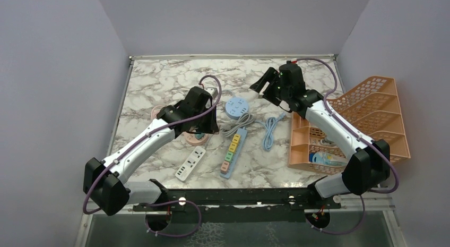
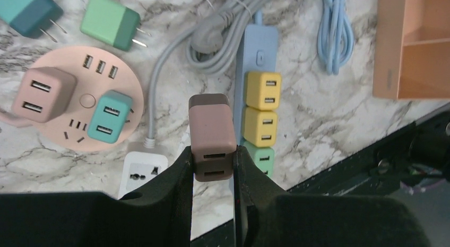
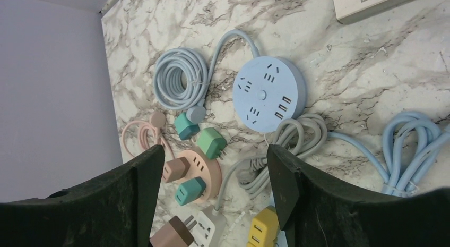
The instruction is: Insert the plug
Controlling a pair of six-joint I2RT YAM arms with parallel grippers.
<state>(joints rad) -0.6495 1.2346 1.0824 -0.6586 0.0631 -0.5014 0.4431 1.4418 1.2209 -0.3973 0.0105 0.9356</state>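
Observation:
My left gripper is shut on a brown-pink plug adapter and holds it above the table, its USB face toward the camera. The right wrist view shows this plug with its prongs pointing at the end of the white power strip. The white strip lies just left of the held plug. In the top view my left gripper hangs over the pink round hub. My right gripper is open and empty, raised above the blue round hub.
A blue strip holds yellow and green adapters. The pink hub carries a pink and a teal adapter. Loose teal and green plugs lie nearby. Grey and blue cables are coiled mid-table. An orange basket stands right.

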